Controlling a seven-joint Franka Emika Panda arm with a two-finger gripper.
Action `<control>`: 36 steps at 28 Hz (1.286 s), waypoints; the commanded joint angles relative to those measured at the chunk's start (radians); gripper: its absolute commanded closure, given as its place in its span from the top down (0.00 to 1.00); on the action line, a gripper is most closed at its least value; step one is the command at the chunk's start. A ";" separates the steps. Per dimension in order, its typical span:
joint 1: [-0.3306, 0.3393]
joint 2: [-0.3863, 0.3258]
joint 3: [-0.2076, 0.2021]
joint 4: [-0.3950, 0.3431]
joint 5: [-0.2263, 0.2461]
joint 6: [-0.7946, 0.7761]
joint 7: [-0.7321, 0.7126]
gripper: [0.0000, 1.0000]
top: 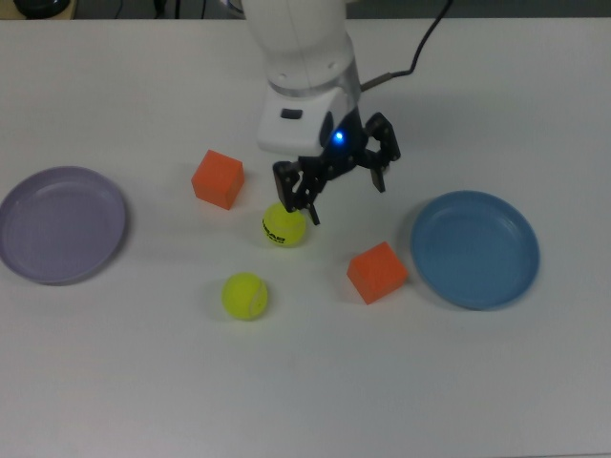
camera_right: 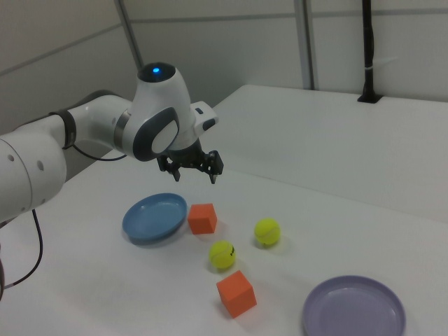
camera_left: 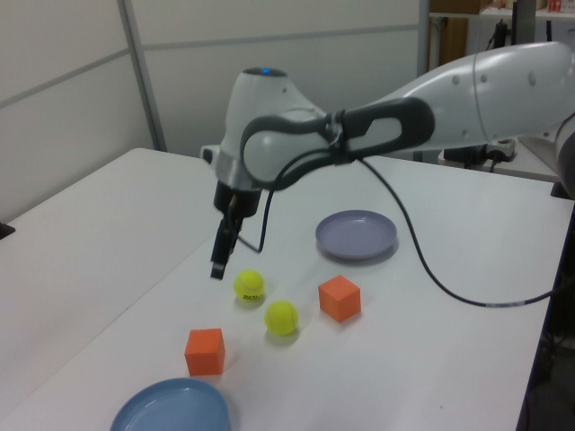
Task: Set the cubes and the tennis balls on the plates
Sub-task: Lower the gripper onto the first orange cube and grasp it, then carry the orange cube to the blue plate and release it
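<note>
Both cubes, one (top: 218,178) and the other (top: 377,272), look matte orange, smooth-faced, foam-like. Tennis balls fuzzy felt, yellow-green; both have black print. Lavender plate (top: 62,224) and blue plate (top: 474,249) smooth, plastic-looking, slight sheen. Counter (top: 305,382) matte white, smooth. Arm shell (camera_left: 467,85) glossy white plastic; hand (top: 344,186) black, dull finish.

**What lies on my surface**

The white surface (top: 305,401) carries six things. A lavender plate (top: 61,225) lies near its left edge in the top view, a blue plate (top: 474,249) toward the right. Between them lie two orange cubes (top: 218,178) (top: 377,272) and two tennis balls (top: 284,225) (top: 245,296), all apart, both plates bare.
</note>
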 commanded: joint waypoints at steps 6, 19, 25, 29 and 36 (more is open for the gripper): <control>0.084 0.156 -0.002 0.030 -0.052 0.166 0.020 1.00; 0.099 0.236 -0.002 0.033 -0.101 0.215 0.052 1.00; 0.097 0.276 -0.004 0.033 -0.124 0.238 0.052 1.00; 0.099 0.285 -0.004 0.033 -0.126 0.249 0.054 1.00; 0.099 0.288 -0.004 0.033 -0.126 0.250 0.052 0.04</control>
